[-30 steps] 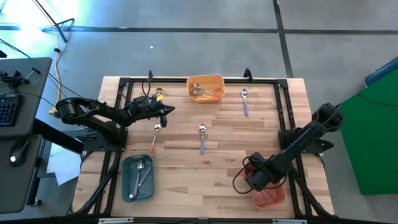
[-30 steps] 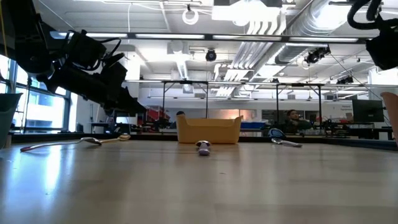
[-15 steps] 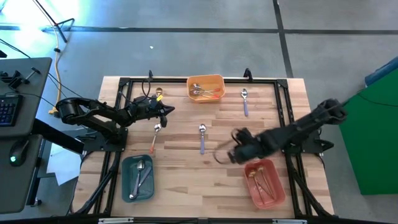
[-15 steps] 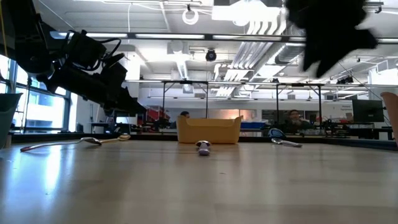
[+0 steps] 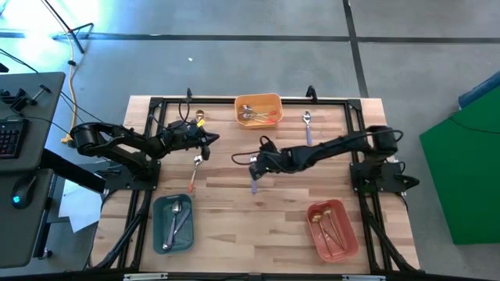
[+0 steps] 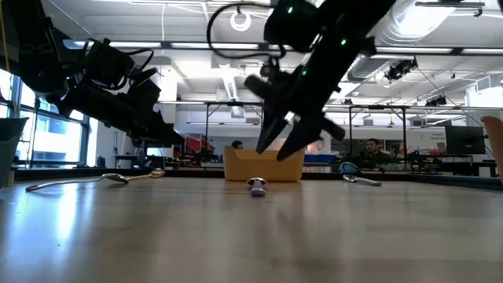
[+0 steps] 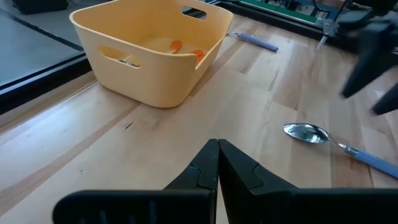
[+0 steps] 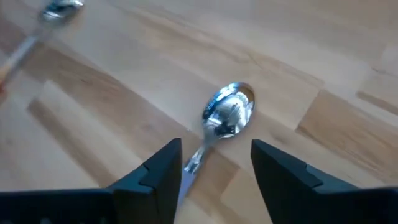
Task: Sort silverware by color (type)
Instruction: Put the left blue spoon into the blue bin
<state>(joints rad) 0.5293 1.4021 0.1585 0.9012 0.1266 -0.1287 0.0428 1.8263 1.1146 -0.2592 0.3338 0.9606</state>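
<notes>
A lavender-handled spoon lies flat on the middle of the table, its silver bowl toward the far edge. My right gripper hangs open just above it. Its fingers stand on either side of the handle, and in the low view the tips are clear of the wood. My left gripper waits shut above the far left of the table. An orange-handled spoon, a gold spoon and another lavender spoon lie loose on the table.
An orange tray with orange-handled spoons stands at the far middle. A teal tray with spoons is at the near left. A pink tray with gold spoons is at the near right. Black frame rails run along the table's sides.
My right gripper has swung from above the pink tray at the near right toward the table's middle. It has tipped further down and now hangs over the lavender spoon. The pink tray with its gold spoons is uncovered.
</notes>
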